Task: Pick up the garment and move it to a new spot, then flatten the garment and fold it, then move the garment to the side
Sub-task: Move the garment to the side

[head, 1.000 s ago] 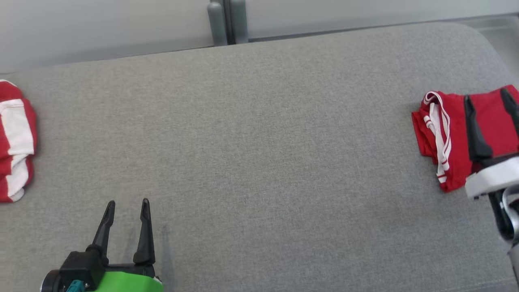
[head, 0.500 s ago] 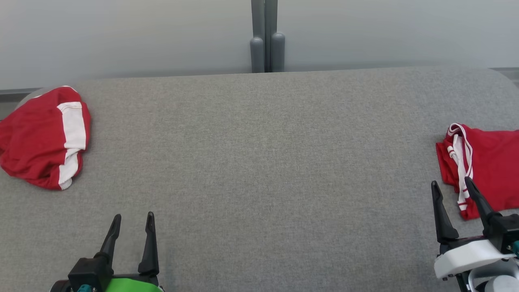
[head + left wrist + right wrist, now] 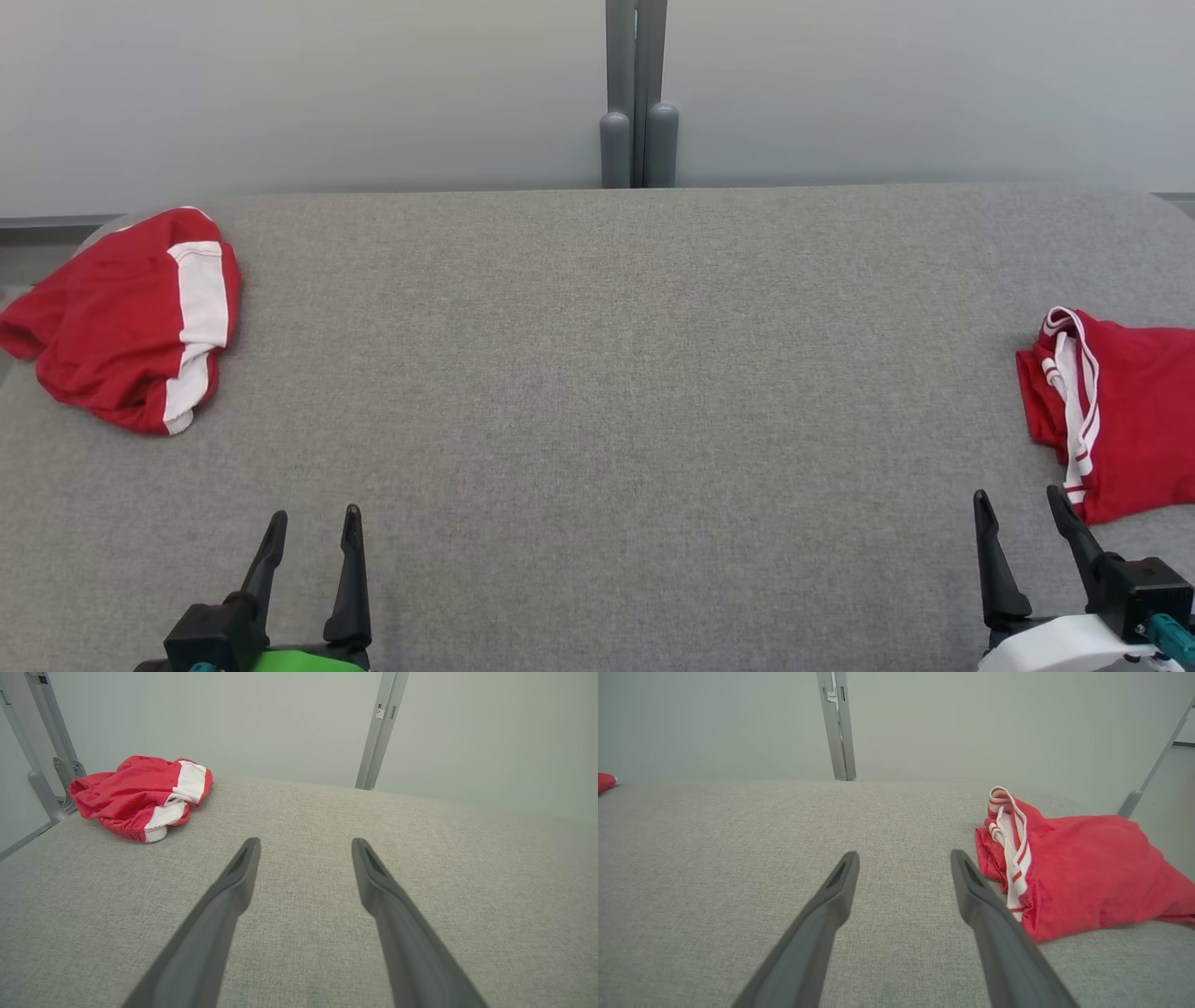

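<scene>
- Lying well to the left of the grey post [image 3: 638, 140], near the back edge of the grey padded surface [image 3: 597, 373], is the crumpled garment [image 3: 121, 322]. It is a loose red heap with one broad white band across it.
- Well to the right of the post, against the picture's right edge, sits the folded garment [image 3: 1130, 411]. It is red and lies flat, and red-and-white striped trim runs down the side facing the post.
- White bands and stripes are the markings on both cloths (any small tag would be too fine to read here).
- The left gripper [image 3: 315, 511] hovers on the robot's side of the surface, left of the post. Its two dark fingers are spread wide with bare grey fabric between them.
- The left wrist view shows those spread fingers [image 3: 233, 891] with the crumpled garment [image 3: 140, 793] well beyond them.
- The right gripper [image 3: 1018, 493] is on the robot's side too, right of the post. It is fully spread and has hold of nothing.
- In the right wrist view one finger [image 3: 994, 924] crosses in front of the folded garment [image 3: 1078, 872]; whether it touches, I cannot tell.
- A second ago the right fingers lay over the folded garment. They have since drawn back toward the robot and off the cloth.
- The head camera has swung and lifted since then, so the post now stands mid-picture and the crumpled garment shows more fully. The cloths themselves have not moved.
</scene>
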`<state>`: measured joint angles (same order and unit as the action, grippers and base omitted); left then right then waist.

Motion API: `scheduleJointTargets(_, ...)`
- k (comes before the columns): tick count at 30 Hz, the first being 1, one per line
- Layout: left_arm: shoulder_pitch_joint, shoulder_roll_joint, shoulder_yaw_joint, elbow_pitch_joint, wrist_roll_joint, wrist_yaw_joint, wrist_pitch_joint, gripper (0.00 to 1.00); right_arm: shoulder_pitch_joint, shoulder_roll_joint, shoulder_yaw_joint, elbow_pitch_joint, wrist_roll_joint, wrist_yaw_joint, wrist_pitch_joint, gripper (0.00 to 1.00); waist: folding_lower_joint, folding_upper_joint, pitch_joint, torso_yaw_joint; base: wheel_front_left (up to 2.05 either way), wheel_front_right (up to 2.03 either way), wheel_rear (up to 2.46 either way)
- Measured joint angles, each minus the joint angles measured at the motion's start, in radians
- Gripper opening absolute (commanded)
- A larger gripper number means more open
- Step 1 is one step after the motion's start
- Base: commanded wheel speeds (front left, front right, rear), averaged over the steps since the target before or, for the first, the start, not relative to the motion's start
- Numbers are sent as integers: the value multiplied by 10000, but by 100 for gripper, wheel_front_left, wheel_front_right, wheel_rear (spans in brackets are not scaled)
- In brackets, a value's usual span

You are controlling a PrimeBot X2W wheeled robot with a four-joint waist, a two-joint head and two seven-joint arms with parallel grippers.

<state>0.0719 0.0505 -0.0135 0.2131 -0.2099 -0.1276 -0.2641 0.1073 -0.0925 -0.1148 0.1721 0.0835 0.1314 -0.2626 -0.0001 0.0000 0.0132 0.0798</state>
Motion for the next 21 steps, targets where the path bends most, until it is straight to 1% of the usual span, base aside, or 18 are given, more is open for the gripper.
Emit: scheduleJointTargets(21, 3, -2, -105, 50, -167, -12, 0, 100, -47, -52, 36, 56, -82, 0, 0, 100, 0, 0, -6, -80, 0, 0, 0)
